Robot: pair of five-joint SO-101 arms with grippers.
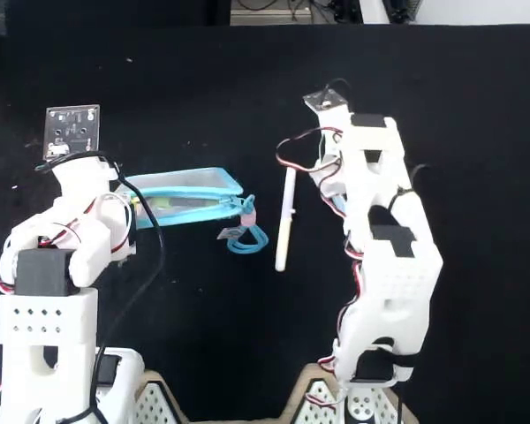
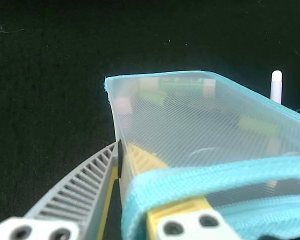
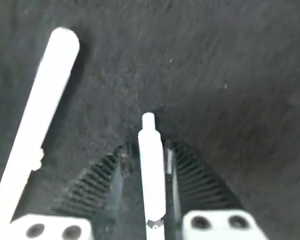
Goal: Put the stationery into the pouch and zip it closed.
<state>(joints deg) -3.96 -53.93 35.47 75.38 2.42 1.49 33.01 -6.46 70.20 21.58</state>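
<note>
Pouch [image 1: 187,189], w/ coloured items inside, lay on black worktop [image 1: 442,106]; left tool [image 2: 124,160] was clenched on pouch's edge. White pen [image 1: 284,221] lay just beside pouch's zip end. Right tool [image 3: 146,152], beyond pen from pouch, was closing on thin white stick [image 3: 152,180].

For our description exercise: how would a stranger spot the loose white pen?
On the black table, look at the middle, beside the blue pouch. The white pen lies loose, thicker than the white stick between the right end effector's closing fingers.
</note>
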